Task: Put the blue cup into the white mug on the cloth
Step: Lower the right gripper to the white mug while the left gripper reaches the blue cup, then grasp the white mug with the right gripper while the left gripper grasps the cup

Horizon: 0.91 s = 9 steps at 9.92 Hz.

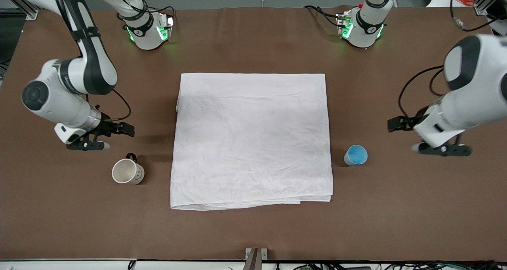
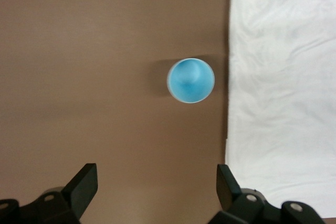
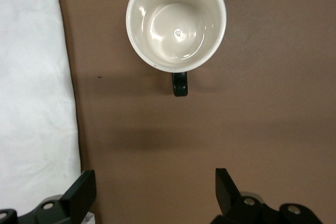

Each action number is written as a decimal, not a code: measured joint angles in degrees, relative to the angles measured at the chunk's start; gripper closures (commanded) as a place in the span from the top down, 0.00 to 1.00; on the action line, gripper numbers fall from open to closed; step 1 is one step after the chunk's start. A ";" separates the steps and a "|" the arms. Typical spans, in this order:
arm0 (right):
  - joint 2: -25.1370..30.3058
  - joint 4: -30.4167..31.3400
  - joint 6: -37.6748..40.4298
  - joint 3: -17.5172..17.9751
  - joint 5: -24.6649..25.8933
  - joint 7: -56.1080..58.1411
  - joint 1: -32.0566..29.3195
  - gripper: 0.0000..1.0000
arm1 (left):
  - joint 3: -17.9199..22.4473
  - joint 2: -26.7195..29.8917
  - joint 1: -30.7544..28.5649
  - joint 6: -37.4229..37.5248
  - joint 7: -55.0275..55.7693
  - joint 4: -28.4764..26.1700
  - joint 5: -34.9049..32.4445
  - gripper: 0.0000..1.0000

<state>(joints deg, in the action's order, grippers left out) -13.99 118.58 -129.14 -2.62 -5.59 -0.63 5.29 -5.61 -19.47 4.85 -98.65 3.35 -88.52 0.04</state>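
Observation:
The blue cup (image 1: 355, 155) stands upright on the bare brown table, beside the cloth (image 1: 251, 139), toward the left arm's end. My left gripper (image 1: 422, 137) hangs open and empty high above the table, still well away from the cup; in the left wrist view the cup (image 2: 190, 80) lies ahead of the open left gripper (image 2: 156, 182), beside the cloth's edge (image 2: 283, 77). The white mug (image 1: 127, 171) stands upright on bare table beside the cloth, toward the right arm's end. My right gripper (image 1: 105, 137) is open and empty above the table near it. The right wrist view shows the mug (image 3: 176, 20), its dark handle (image 3: 180, 84), the cloth (image 3: 31, 87) and the open right gripper (image 3: 155, 184).
The cloth lies flat, folded double, in the middle of the brown table (image 1: 253, 230) with nothing on it. Both arm bases (image 1: 148, 30) stand along the table's edge farthest from the front camera. A small metal bracket (image 1: 255, 256) sits at the nearest edge.

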 measured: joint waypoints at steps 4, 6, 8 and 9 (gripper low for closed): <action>-8.42 0.28 -12.00 0.00 0.09 0.00 2.67 1.00 | -0.43 -11.72 6.08 -11.86 2.50 0.04 0.30 1.00; -9.72 0.20 -15.05 -0.09 1.63 0.07 2.74 1.00 | -0.35 -14.66 5.56 -16.21 3.30 -0.20 0.29 1.00; -10.69 -0.27 -15.98 -0.63 4.85 0.03 2.51 1.00 | -0.32 -14.88 5.56 -17.50 6.36 -1.37 0.29 1.00; -10.92 -0.52 -16.13 -0.87 5.44 0.03 2.01 1.00 | -0.35 -14.88 6.03 -18.05 8.33 -2.29 0.00 1.00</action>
<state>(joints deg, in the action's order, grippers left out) -24.90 118.06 -145.27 -3.49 -0.16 -0.60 7.31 -5.97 -34.35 10.87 -116.71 11.69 -90.80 0.04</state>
